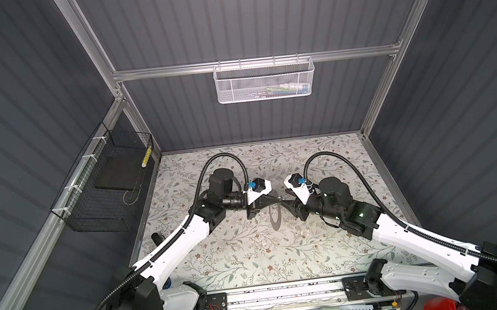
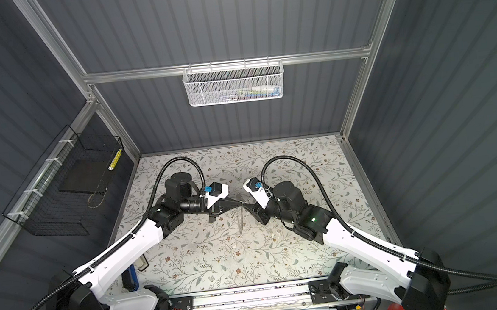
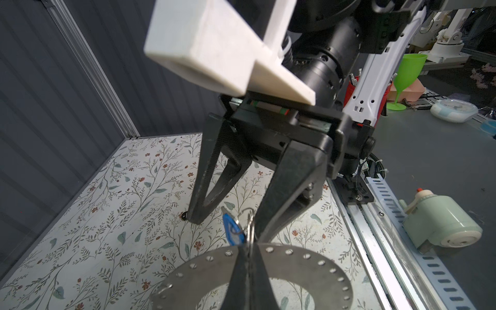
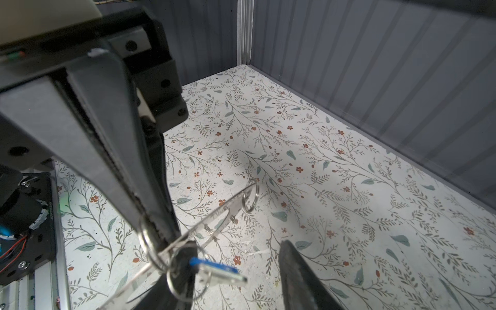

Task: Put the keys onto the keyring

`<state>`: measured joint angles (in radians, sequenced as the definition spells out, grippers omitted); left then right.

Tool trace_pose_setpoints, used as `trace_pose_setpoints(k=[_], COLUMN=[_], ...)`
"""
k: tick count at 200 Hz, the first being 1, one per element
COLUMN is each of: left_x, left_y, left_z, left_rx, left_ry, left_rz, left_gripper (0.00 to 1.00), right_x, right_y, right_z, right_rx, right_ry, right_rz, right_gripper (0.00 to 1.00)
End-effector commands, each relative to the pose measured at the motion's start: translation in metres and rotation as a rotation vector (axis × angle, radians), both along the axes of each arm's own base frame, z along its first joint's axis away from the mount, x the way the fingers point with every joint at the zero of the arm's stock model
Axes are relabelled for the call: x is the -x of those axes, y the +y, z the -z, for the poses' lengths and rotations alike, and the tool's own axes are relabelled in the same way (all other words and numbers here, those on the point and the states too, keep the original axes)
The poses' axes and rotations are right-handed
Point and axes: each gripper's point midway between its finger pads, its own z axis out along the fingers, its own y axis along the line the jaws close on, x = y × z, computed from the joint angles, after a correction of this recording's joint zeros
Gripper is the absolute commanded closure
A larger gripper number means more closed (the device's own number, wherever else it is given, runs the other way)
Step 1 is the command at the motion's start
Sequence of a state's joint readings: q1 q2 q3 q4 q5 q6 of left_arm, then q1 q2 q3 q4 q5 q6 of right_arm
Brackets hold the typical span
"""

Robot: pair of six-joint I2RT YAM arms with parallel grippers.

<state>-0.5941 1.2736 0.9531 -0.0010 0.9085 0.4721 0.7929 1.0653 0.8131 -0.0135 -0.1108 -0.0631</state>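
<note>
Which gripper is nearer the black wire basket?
Left. In a top view the left gripper is right of the black wire basket; the right gripper is beyond it, farther right.

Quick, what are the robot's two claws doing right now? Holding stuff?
Left gripper: closed, pinching the flat metal ring with holes.
Right gripper: open, jaws apart, gripping nothing.

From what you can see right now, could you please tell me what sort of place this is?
Probably a robotics lab test cell: two robot arms on a rail, an aluminium frame with grey panels around a floral tabletop, and wire baskets hung on the walls.
</note>
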Motion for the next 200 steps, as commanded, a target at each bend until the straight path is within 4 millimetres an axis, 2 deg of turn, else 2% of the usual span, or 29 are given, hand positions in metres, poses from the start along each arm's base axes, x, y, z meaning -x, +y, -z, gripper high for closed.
trace_pose_setpoints(k=[1,85,120,200], left_x=[-0.002,-0.006,-0.006,-0.007], left_y=[0.000,-0.002,-0.005,-0.007], left_z=[-0.018,-0.037,-0.041,-0.042], left_rx=[0.038,0.096,0.110,0.114], left_ry=[-0.033,-0.045,-0.037,-0.030], left_rz=[-0.017,-0.037,-0.020,-0.010], left_gripper=[1.00,1.00,1.00,1.00], right_x=[-0.002,0.001,0.002,-0.004], right_y=[0.003,0.003,0.003,0.004], right_z=[-0.017,-0.014,-0.021,-0.035], right_rx=[-0.085,-0.092,-0.125,-0.141], right_ry=[-0.011,-0.038,-0.072,-0.126], right_rz=[0.013,-0.007,-0.010,0.009], right_gripper=[0.51,0.61,0.57,0.55])
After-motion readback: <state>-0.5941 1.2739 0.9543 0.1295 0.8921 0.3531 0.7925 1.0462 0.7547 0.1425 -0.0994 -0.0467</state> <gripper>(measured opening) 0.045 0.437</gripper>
